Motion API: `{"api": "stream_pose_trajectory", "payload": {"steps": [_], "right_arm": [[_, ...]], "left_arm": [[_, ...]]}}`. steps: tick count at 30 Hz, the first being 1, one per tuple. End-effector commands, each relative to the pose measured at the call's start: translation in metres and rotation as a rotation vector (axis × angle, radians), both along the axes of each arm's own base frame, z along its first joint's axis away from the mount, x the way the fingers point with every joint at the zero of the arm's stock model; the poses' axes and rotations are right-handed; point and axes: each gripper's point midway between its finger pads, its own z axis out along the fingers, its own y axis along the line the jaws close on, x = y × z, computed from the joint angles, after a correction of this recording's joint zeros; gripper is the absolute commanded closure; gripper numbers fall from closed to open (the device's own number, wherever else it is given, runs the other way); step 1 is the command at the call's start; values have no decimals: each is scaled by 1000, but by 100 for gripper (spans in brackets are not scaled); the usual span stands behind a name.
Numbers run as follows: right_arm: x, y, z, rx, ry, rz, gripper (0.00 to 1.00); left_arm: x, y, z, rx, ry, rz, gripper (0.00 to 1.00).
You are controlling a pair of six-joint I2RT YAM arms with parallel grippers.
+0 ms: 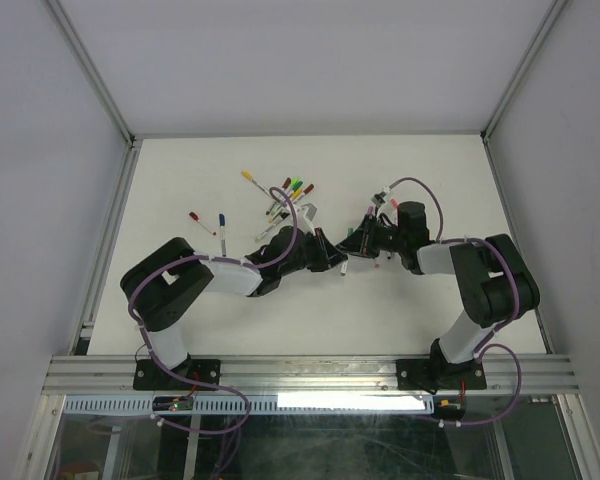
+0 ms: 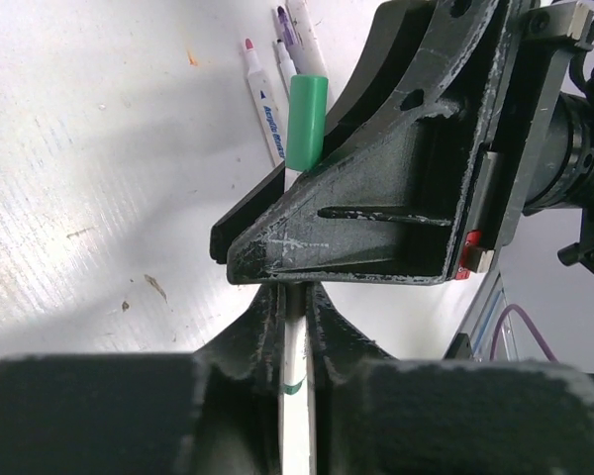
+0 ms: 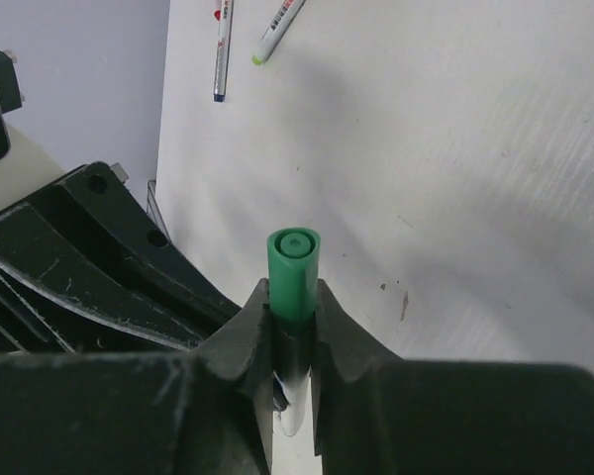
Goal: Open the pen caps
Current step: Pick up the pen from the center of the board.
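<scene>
Over table (image 1: 180,180), left fingers (image 2: 262,332) grip pen (image 2: 299,396), right fingers (image 3: 246,341) cap (image 3: 293,272).

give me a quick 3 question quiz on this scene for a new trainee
1. True or false: the left end effector is shut on a slim white pen barrel.
2. The short plastic cap in the right end effector is: A red, B green, C blue.
3. Fill in: both end effectors hold the same ____.
Key: 1 true; 2 B; 3 pen.
</scene>
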Motion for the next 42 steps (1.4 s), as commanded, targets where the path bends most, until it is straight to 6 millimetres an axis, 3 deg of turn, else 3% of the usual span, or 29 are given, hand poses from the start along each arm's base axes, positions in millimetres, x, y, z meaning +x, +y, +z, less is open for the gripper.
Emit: {"api": "stream_pose_trajectory", "payload": {"steps": [1,10,19,24,27,35,42], "right_arm": [[9,3,24,9,-106,40,99],[7,5,42,-15,-169,144,100],[-38,8,79,80,-345,528,100],[-54,7,96,111,-397,608,100],[-63,8,101,133,-418,648,100],[-84,15,109,155,-481,731,100],[-95,18,118,187,-522,770,100]], "left_arm": [[-2,-3,23,-67,-50,-13,87],[-37,22,62,-140,-217,-116,34],[-65,77,118,-238,-489,-84,1],[-73,106,144,-334,-592,-3,1],[-77,113,156,-376,-630,8,1],[-81,107,183,-498,-685,-20,5],[-59,80,181,-512,-623,-49,23]]}}
